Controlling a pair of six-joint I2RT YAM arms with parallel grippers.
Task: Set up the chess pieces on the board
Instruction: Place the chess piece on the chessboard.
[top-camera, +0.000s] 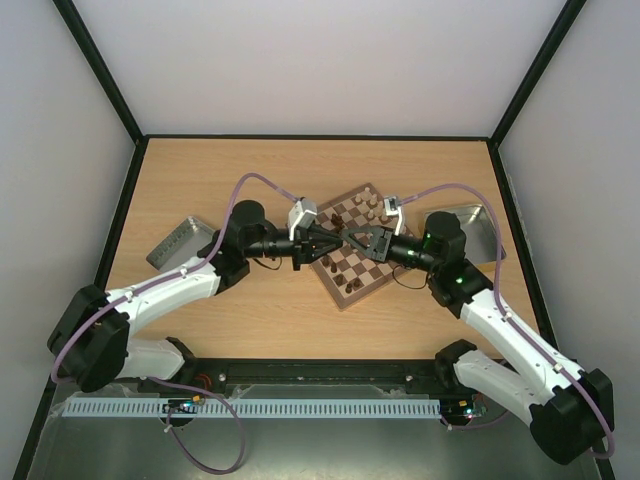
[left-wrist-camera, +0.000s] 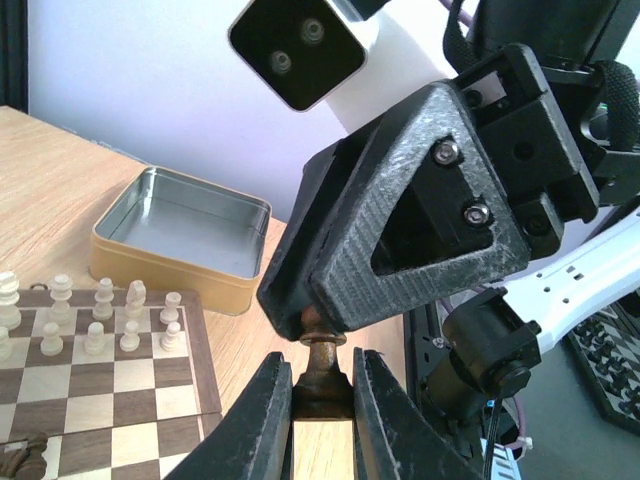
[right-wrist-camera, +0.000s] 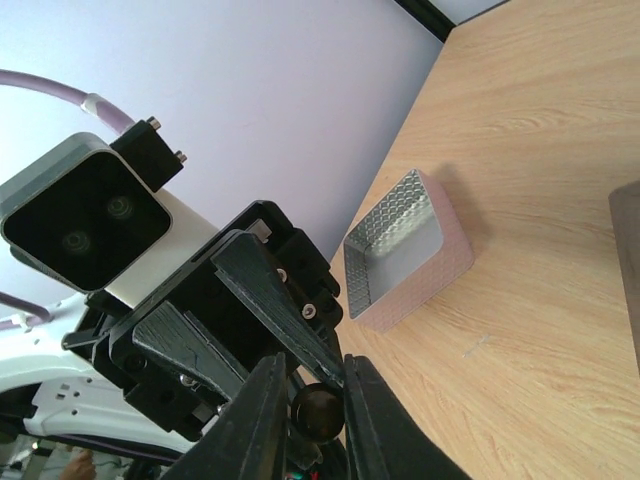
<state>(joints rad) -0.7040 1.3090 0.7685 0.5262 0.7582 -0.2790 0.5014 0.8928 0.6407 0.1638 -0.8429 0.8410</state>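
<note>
The left gripper (left-wrist-camera: 322, 388) and right gripper (right-wrist-camera: 313, 392) meet above the board (top-camera: 362, 276). Left pinches 1 dark brown piece (left-wrist-camera: 322, 352) by its base and right closes on its top. Cream pieces (left-wrist-camera: 100, 322) line the board's far edge.

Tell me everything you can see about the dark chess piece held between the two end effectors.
The dark chess piece looks like turned, glossy brown wood, with a round base, a narrow neck and a collar. Its top is hidden, so its type is unclear. It sits roughly upright in the left wrist view, held in the air above the chessboard. The left end effector pinches its base, and the right end effector grips its upper part.
</note>
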